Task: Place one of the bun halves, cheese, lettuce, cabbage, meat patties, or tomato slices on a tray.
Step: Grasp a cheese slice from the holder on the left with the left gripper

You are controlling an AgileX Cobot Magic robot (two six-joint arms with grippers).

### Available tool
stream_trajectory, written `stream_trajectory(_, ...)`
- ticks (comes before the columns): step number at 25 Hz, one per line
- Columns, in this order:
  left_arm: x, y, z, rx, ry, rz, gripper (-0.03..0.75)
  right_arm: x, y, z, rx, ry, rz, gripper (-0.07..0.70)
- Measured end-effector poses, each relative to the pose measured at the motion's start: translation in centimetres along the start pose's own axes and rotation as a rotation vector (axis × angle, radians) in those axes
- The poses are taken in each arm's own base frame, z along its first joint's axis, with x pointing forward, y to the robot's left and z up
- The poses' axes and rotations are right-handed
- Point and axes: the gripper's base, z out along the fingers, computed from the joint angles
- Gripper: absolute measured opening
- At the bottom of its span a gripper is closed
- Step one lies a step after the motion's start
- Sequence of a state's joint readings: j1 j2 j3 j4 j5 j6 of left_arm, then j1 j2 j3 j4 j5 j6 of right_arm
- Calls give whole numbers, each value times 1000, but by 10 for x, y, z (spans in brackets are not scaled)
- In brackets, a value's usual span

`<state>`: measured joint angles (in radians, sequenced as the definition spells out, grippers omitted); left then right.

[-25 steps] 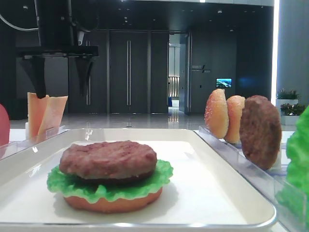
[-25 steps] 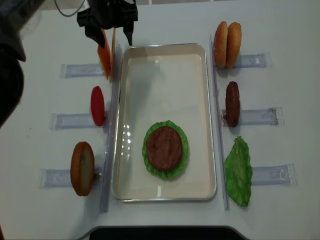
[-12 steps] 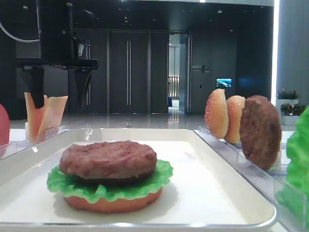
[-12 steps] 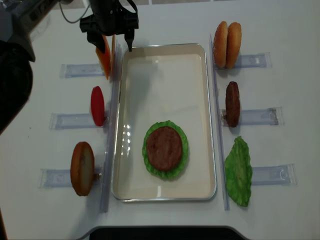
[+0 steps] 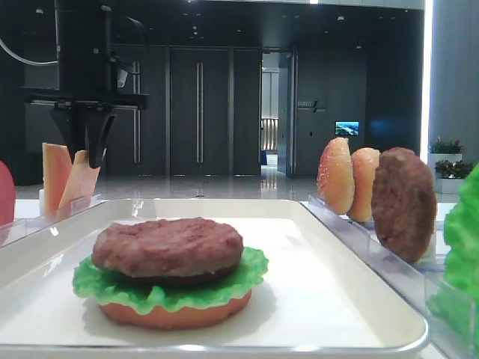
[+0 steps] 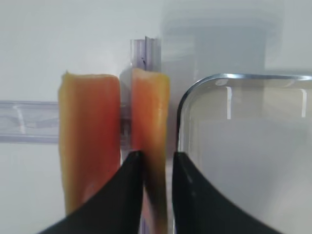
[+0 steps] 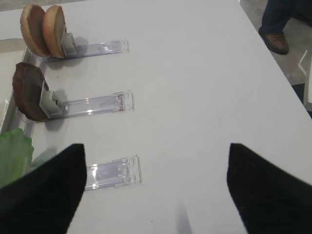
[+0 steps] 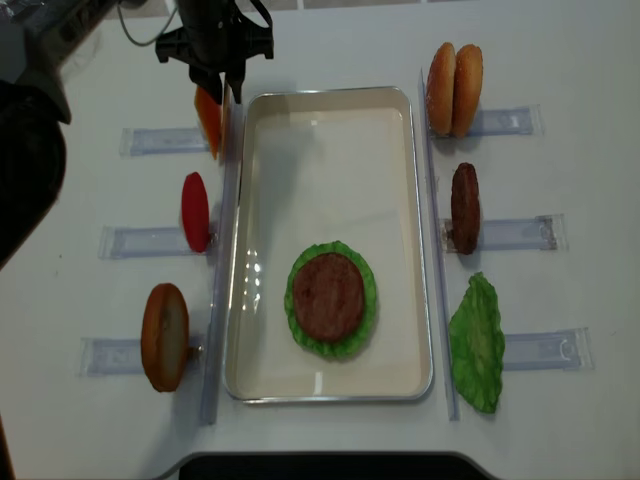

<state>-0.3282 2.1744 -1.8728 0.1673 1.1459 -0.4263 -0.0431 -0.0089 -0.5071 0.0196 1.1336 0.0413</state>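
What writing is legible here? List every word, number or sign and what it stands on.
Wall sign by the far doorway: pale lettering, too small to read.
Small screen: lit, nothing legible.
Tray, cheese, clear racks: no text.

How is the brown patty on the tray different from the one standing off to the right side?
The patty on the tray lies flat atop lettuce and a bun half; the patty in the right rack stands on edge, alone. The first sits inside the tray, the second outside its rim. Both are brown, round and grainy.
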Motion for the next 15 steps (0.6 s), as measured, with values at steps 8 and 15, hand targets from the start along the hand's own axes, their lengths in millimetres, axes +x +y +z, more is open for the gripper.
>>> stream_trajectory(8, 2, 2, -3, -31, 33, 6, 33, 0, 0, 0, 0, 0, 0, 560)
stream_trajectory(15, 11, -15, -51, 44, -31, 66, 34, 0, 0, 0, 0, 0, 0, 560)
